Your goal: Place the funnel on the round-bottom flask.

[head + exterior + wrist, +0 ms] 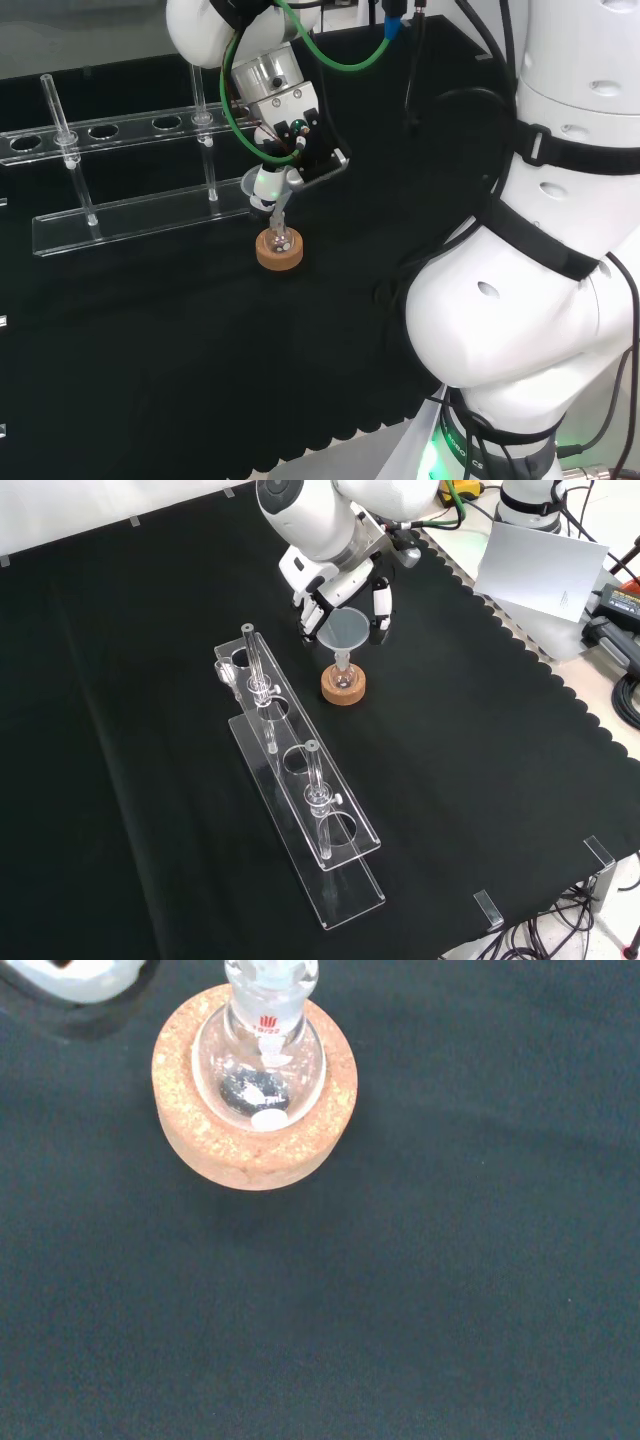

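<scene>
Front view: the funnel [343, 632] stands with its stem in the neck of the flask [344, 675], which sits on a cork ring [344, 688] near the middle of the counter [480, 780]. The robot hand [340, 595] hangs over it, fingers curled at either side of the funnel's bowl; actual contact cannot be told. A clear rack [300, 810] lies just left.

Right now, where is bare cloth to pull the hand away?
Front view: open cloth right of the cork ring toward the scalloped edge, and below it. Crowded to its left, where the clear rack stands close. The hand holds the funnel.
</scene>
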### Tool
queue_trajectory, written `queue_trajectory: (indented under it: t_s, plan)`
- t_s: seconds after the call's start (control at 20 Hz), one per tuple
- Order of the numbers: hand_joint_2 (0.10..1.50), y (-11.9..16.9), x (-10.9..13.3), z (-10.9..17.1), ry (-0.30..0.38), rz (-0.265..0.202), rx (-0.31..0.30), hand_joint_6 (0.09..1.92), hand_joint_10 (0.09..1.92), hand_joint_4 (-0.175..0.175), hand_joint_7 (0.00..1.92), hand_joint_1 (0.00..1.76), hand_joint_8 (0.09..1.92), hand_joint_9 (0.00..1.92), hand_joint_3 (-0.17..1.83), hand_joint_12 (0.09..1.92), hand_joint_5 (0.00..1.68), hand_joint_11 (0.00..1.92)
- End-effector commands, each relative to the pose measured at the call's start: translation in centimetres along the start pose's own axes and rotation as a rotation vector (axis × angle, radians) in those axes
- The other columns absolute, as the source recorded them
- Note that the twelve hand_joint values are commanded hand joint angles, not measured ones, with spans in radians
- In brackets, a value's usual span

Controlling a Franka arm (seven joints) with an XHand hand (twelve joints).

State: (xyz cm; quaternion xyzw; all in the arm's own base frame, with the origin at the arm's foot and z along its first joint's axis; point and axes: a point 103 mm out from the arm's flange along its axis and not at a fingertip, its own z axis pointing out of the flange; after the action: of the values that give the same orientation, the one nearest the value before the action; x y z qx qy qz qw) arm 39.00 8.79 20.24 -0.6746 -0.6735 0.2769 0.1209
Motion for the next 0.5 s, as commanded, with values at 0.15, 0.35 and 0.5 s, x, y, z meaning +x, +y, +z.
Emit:
queue_trajectory:
  t_s: [0.15,0.35,0.5]
  plan:
    - [0.70,0.03,-0.11,0.17,0.011,-0.007,0.003,0.71,0.54,-0.047,0.54,0.80,0.81,0.86,0.55,1.22,0.43,0.61]
    - [0.68,0.08,-0.18,0.34,0.010,-0.002,0.015,0.64,0.59,-0.051,0.50,0.78,0.82,0.82,0.55,1.25,0.38,0.55]
    - [0.67,0.11,-0.34,0.47,0.008,-0.002,0.024,0.60,0.61,-0.053,0.47,0.76,0.82,0.78,0.55,1.27,0.37,0.51]
